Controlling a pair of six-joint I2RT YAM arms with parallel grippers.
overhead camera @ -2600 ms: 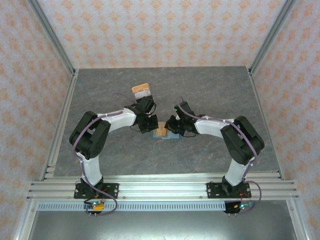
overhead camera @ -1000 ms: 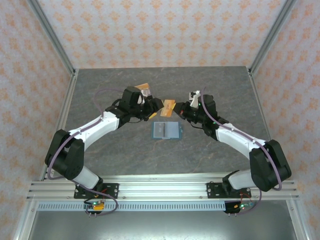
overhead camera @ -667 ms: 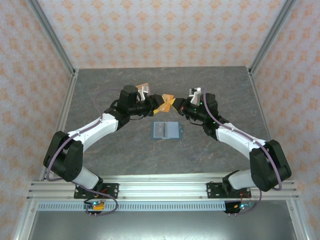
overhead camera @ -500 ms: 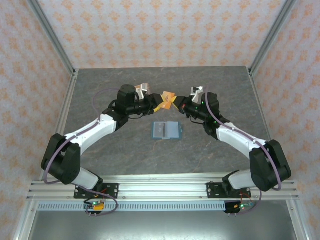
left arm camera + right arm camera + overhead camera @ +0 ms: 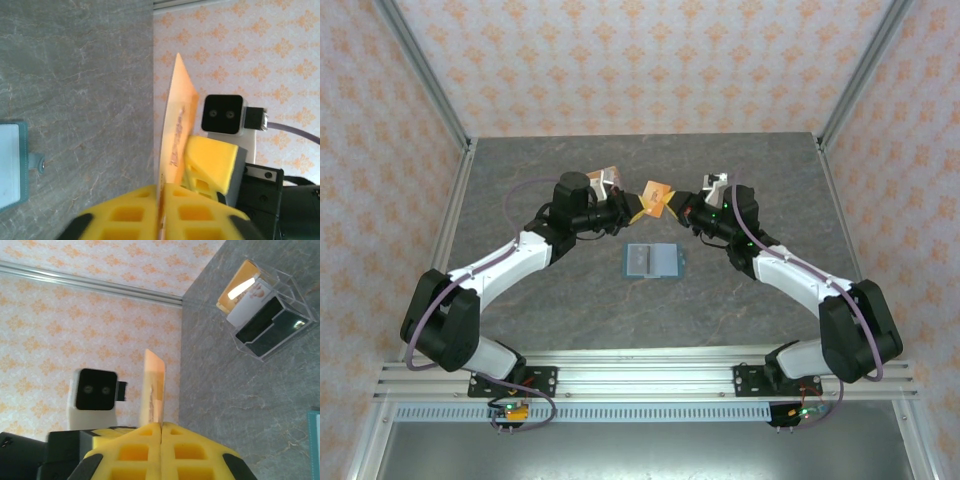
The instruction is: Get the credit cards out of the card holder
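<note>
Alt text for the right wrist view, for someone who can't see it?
The right gripper is shut on an orange card, seen nearly edge-on. Beyond, a clear stand holding more cards sits on the grey table.

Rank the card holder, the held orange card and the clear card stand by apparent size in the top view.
1. card holder
2. orange card, tilted and raised nearer the camera
3. clear card stand, partly hidden, so its place is unsure

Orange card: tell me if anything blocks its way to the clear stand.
The left gripper does: it sits between the orange card and the clear stand. And the left fingers and the right fingers both clamp it.
</note>
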